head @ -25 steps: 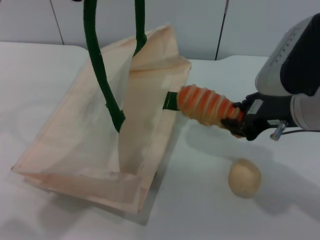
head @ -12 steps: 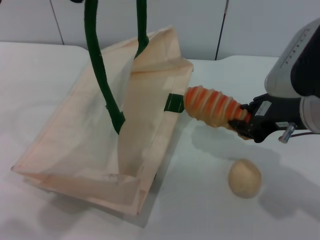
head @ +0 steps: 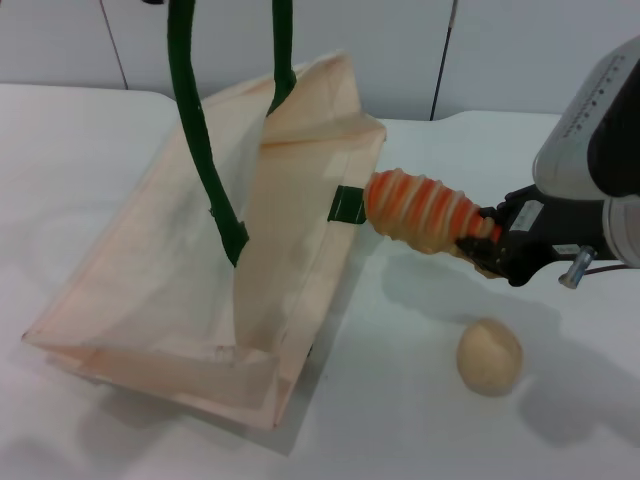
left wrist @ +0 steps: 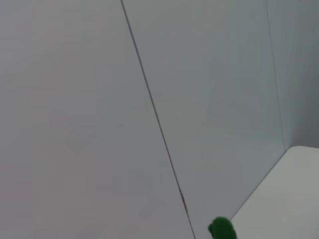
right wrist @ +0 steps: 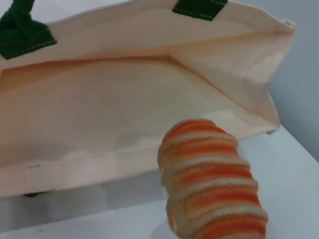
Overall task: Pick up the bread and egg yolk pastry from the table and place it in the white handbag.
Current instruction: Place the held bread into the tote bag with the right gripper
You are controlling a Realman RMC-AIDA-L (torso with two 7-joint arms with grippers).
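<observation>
Head view: the right end effector [head: 478,246] is clamped on one end of the bread [head: 422,212], holding it above the tabletop [head: 400,400] with its free end just beside the bag [head: 190,270] rim. The pastry [head: 490,356] rests on the tabletop, below the end effector. The bag handles [head: 195,120] run up out of frame.

Left wrist view: only a wall, a green handle tip [left wrist: 222,229] and a corner of the table; the left end effector is not visible.

Right wrist view: the bread [right wrist: 212,181] points at the open bag mouth [right wrist: 124,99].

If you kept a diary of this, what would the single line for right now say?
right gripper: shut on bread, tip at handbag mouth | pastry: on table | left gripper: unseen, handles pulled upward
</observation>
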